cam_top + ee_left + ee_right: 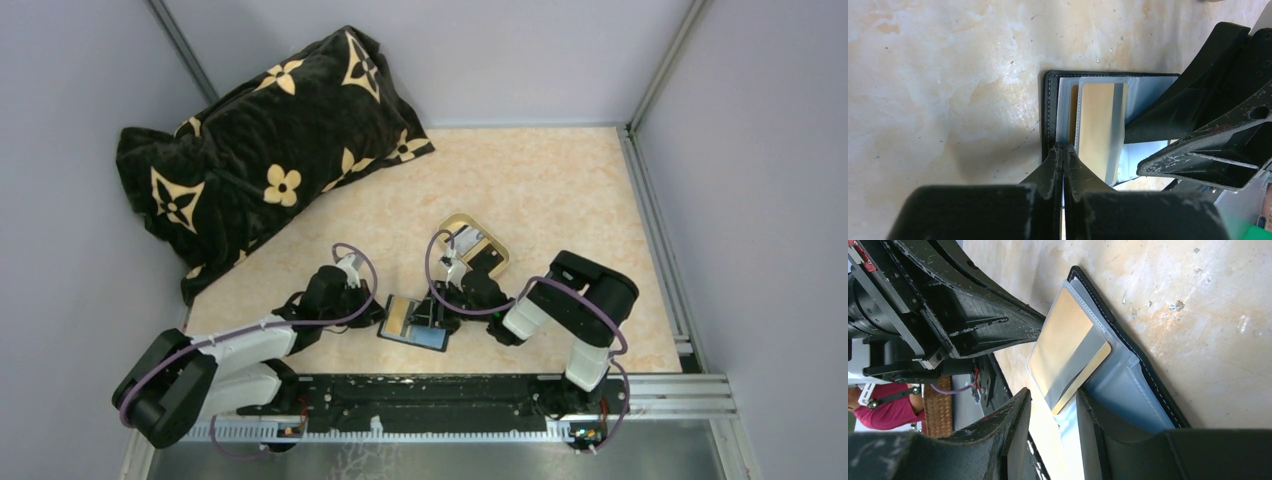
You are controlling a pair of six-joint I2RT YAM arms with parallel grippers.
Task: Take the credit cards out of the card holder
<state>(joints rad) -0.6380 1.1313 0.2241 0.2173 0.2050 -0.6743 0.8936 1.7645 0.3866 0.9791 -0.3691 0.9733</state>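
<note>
You have a black flowered pillow (260, 150) lying at the tabletop's (560, 180) far left corner. A gold-rimmed tray (462, 217) sits near the middle, well apart from it.

You've got one card holder (1050, 115) near centre, one orange-yellow card (1098, 130) clearly showing, one gold-rimmed tray (466, 217) just beyond, and one flowered pillow (260, 140) far left.

This is a robotics lab test cell. A beige marbled tabletop (560, 180) is boxed in by plain grey wall panels (60, 200) on aluminium frame posts (655, 65). The left arm (240, 350) and right arm (585, 300) are bolted to a black mounting rail (430, 395), with a flowered pillow (260, 150) as a prop.
</note>
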